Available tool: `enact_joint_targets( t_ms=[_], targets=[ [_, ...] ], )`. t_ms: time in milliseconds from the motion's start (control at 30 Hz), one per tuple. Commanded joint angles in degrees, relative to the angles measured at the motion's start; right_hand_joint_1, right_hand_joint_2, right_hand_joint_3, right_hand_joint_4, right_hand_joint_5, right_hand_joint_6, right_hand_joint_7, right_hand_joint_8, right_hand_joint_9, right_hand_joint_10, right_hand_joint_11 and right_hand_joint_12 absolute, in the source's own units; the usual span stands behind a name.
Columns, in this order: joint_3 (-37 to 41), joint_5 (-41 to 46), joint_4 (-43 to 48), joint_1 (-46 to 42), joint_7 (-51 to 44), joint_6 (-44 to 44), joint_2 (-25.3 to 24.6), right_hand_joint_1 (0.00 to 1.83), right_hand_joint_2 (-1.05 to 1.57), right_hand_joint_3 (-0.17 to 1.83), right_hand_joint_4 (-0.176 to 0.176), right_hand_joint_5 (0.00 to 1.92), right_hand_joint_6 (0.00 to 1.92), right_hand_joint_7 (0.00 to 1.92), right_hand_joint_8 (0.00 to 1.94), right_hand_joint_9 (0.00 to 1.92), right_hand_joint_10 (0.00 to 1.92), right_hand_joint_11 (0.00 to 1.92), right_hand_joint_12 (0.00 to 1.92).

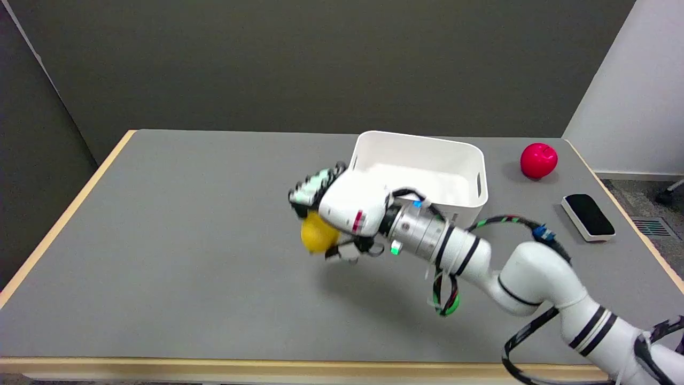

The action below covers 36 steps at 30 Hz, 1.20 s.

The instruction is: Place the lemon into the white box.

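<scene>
The grey table [187, 256] with a light wooden edge fills most of the view, and behind it stands a dark wall. The right arm [534, 278] comes in from the lower right corner and stretches to the left across the table; it is white with black rings, and black, green and red cables hang around its wrist part. The white box [454, 166] stands on the far right part of the table, open on top, with a handle slot in its right wall, and its inside looks to hold nothing. The right hand [342, 214] is just beside the left near corner of the box, on the outer side of it, and its shadow lies on the table under it. The fingers [312, 187] are curled down around the lemon [318, 235], which shows yellow under the palm, with the thumb side below it; the picture is a little blurred here, so I cannot tell exactly which fingers touch the fruit. The lemon is held in the hand, left of the box and not inside it. Near the right edge of the table lies a black and white eraser [588, 216]. Behind it, near the far right corner and right of the box, a red apple [538, 159] rests on the table.
</scene>
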Motion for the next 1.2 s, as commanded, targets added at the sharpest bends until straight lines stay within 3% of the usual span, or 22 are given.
enact_joint_targets(
  t_ms=[33,100,167,267,367,533,600,633,800,867,933,1067,1200],
  targets=[
    [16.56,4.19,9.63,4.17,-3.61,1.35,2.01,1.32,1.14,0.24,-0.125,0.57,1.59,0.78,1.36,0.73,1.53,0.72,1.63],
    [18.37,4.08,9.09,4.64,-3.61,4.83,2.05,1.33,1.05,0.41,-0.121,0.59,1.6,0.79,1.37,0.74,1.54,0.69,1.73],
    [20.31,4.08,7.4,5.48,-3.61,8.12,2.13,1.32,1.16,0.21,-0.111,0.57,1.59,0.77,1.35,0.72,1.54,0.75,1.61],
    [21.85,4.27,3.47,7.23,-3.61,11.63,2.22,1.31,1.17,0.19,-0.105,0.56,1.6,0.76,1.36,0.71,1.55,0.73,1.63],
    [22.14,4.47,-1.07,9.33,-3.29,15.93,2.3,1.32,1.15,0.23,-0.12,0.57,1.59,0.77,1.36,0.72,1.54,0.74,1.62],
    [20.5,6.07,-14.52,13.95,-3.28,19.44,2.43,1.33,1.04,0.44,-0.12,0.59,1.61,0.78,1.38,0.74,1.56,0.69,1.73],
    [20.14,8.52,-20.82,15.09,-3.61,19.38,1.97,1.32,1.13,0.25,-0.115,0.58,1.59,0.77,1.36,0.73,1.54,0.74,1.63],
    [20.14,9.11,-23.14,15.22,-3.57,18.94,1.67,1.32,1.12,0.27,-0.113,0.58,1.59,0.77,1.36,0.73,1.55,0.73,1.64],
    [21.28,9.19,-24.58,11.57,-2.89,16.88,0.06,1.28,1.28,0.1,-0.095,0.45,1.69,0.63,1.53,0.64,1.74,0.45,1.87],
    [22.02,9.19,-23.49,9.56,-0.48,16.77,-0.42,0.95,0.8,0.86,-0.031,0.29,0.82,0.42,0.69,0.43,1.13,0.21,1.44],
    [22.67,9.19,-22.74,7.84,2.95,15.72,-0.46,0.73,0.69,1.0,-0.018,0.22,0.48,0.28,0.46,0.27,0.83,0.08,1.15],
    [25.72,9.23,-21.41,3.58,9.42,8.56,-1.12,0.56,0.58,0.95,0.016,0.05,0.33,0.04,0.15,0.01,0.49,0.0,0.85],
    [28.35,9.27,-18.94,-0.49,12.61,4.69,-2.03,0.54,0.6,0.91,0.022,0.02,0.26,0.0,0.04,0.0,0.27,0.0,0.67]
  ],
)
